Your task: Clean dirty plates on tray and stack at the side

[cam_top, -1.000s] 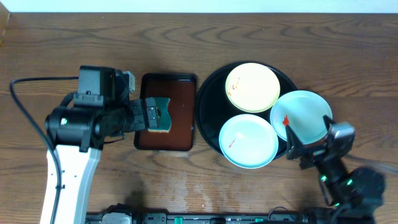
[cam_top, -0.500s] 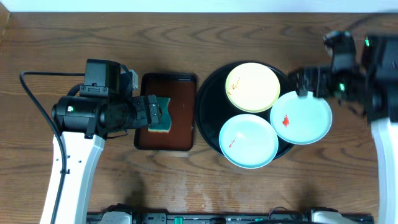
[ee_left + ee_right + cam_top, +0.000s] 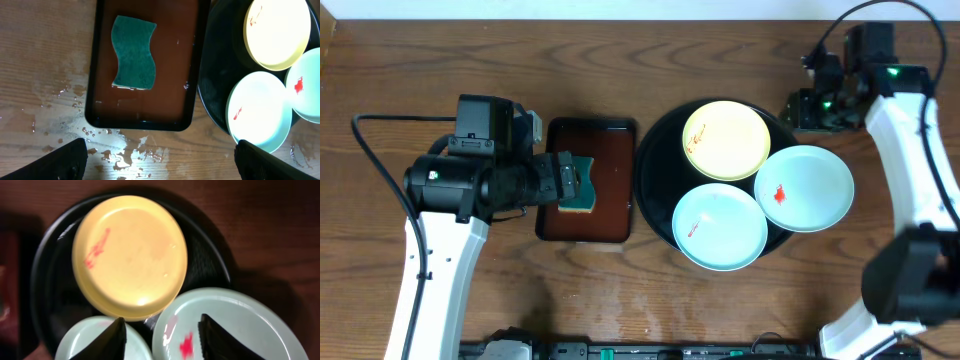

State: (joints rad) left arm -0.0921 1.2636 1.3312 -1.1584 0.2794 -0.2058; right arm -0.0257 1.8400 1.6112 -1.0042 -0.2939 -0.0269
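Bare table (image 3: 620, 70) open along 12 and 6 o'clock, black tray (image 3: 658, 170) crowded by three plates (image 3: 725, 140), one overhanging its rim at 3 o'clock, brown tray (image 3: 610, 205) just beside at 9 o'clock

Right fingers (image 3: 216, 339) swung across — now beyond tray (image 3: 658, 188).

overhead: top-down, far | wrists: downward, nearer; right blurry, seemingly closest | shared: yellow plate (image 3: 725, 140)

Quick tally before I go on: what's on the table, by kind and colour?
Pale yellow round plate: 1
Pale mint round plates: 2
Round black tray: 1
Rectangular dark brown tray: 1
Green wavy sponge: 1
Total: 6
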